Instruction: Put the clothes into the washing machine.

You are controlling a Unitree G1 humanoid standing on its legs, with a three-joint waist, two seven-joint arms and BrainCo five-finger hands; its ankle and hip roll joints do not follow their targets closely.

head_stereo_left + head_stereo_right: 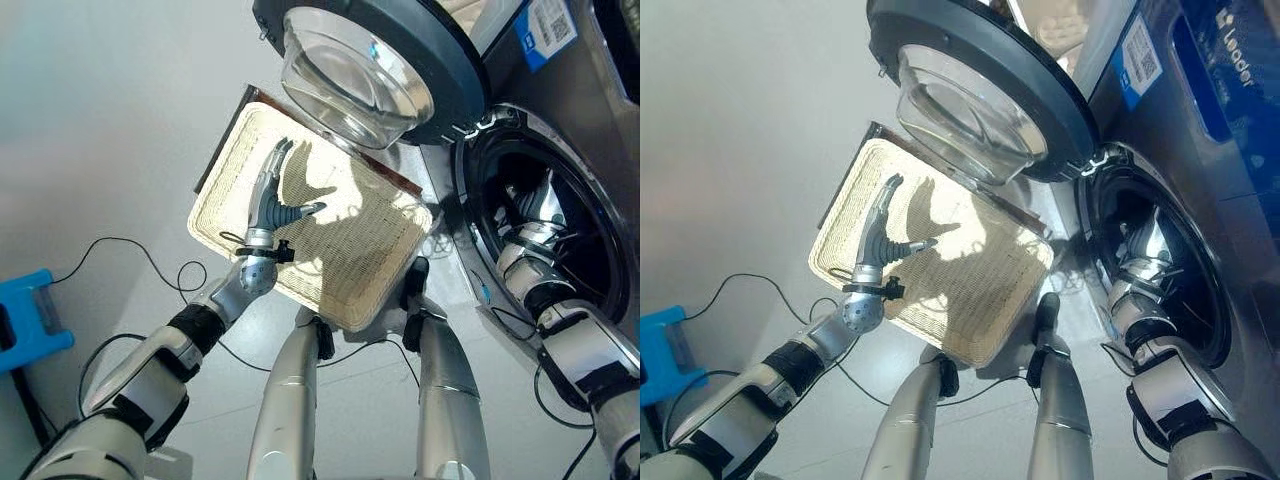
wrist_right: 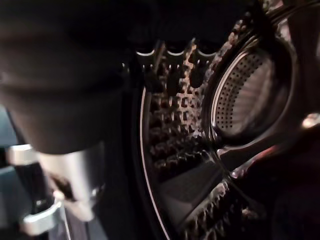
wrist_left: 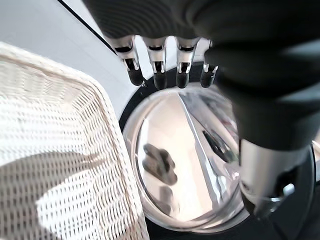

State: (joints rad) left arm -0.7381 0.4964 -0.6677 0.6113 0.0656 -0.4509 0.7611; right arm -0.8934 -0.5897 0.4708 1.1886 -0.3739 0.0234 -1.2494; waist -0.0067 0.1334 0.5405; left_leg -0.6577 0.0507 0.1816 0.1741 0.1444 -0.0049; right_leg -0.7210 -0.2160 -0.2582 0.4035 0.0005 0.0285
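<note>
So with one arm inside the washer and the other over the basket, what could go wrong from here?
The right hand is inside the washing machine drum, so pulling back carelessly could knock the arm against the port's rim. The open door stands just beyond the wicker basket's far edge, so moving the open left hand forward could hit its glass bowl. No clothes are visible in the basket, so another reach there may grasp nothing.

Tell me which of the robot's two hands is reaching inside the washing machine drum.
The right hand. It is inside the washing machine's dark drum opening, while the left hand hovers open over the wicker basket on a low brown stand.
</note>
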